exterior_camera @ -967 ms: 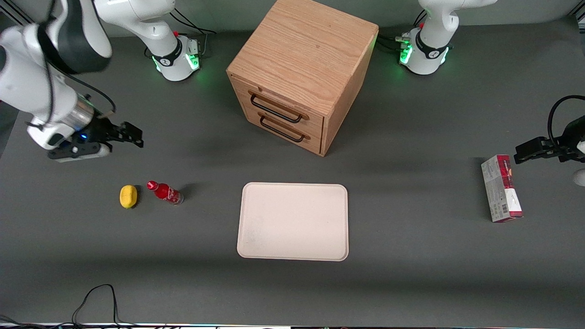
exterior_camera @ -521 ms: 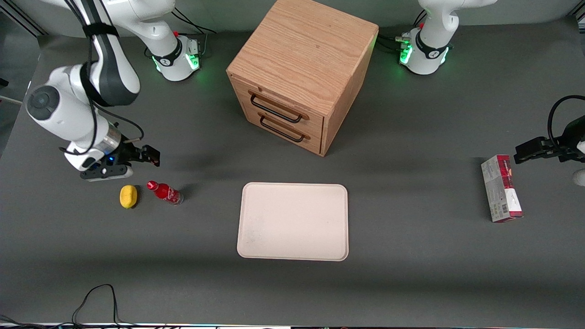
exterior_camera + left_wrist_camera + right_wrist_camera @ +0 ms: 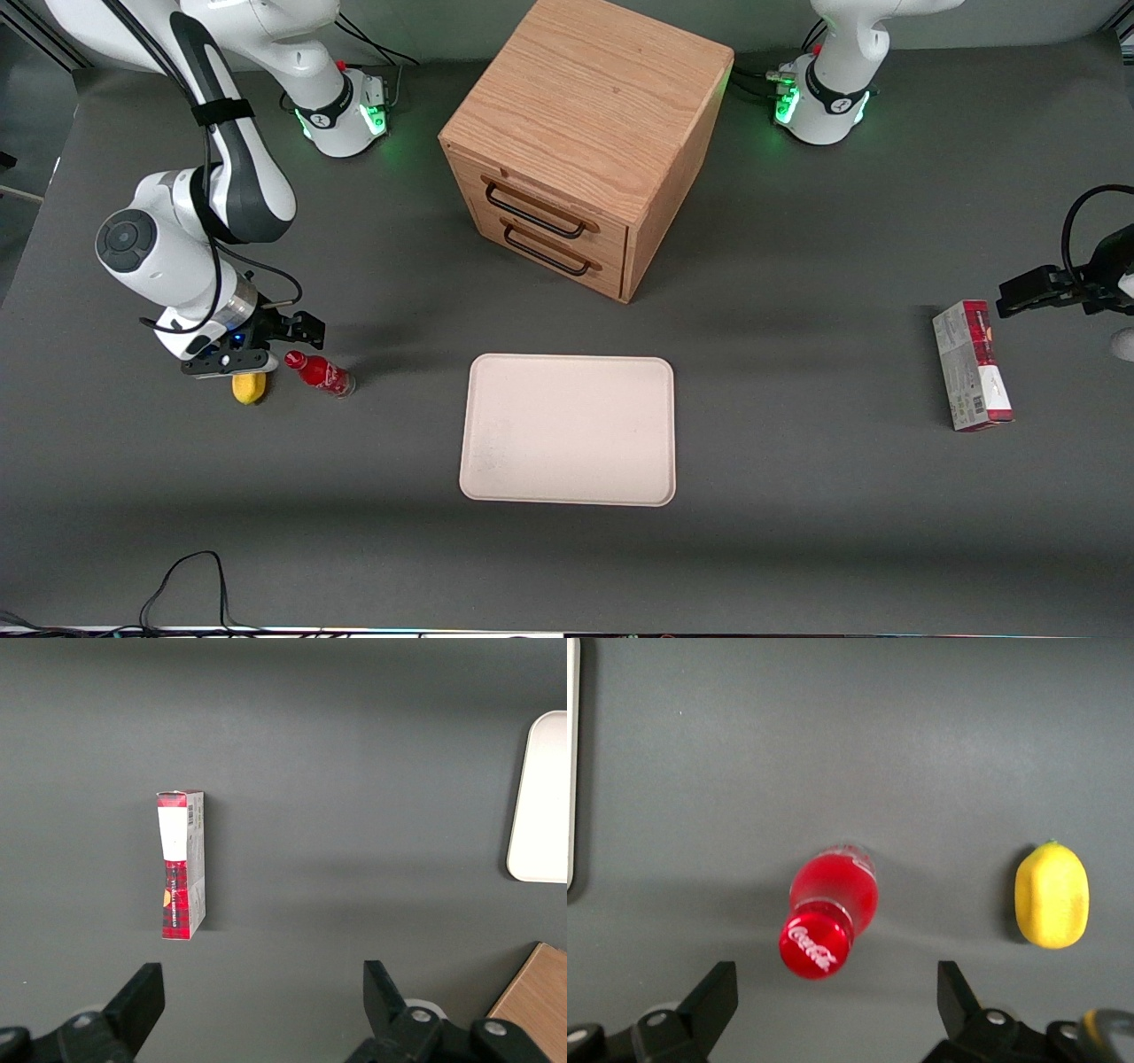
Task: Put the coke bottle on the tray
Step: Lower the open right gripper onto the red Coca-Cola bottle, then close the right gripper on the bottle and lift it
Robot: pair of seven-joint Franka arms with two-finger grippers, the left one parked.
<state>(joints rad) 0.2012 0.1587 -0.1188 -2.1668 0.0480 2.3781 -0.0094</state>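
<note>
From the front camera, my gripper [image 3: 288,335] hangs above the table with its fingers spread wide, holding nothing. The coke bottle [image 3: 319,373] stands just beneath and slightly nearer the camera, a lemon [image 3: 249,387] beside it. The tray [image 3: 568,430] lies well off toward the parked arm's end.

On the right wrist camera, the coke bottle [image 3: 827,912] sits between the fingers' line, uncaught. I judge this the approach; next I must descend and close.
</note>
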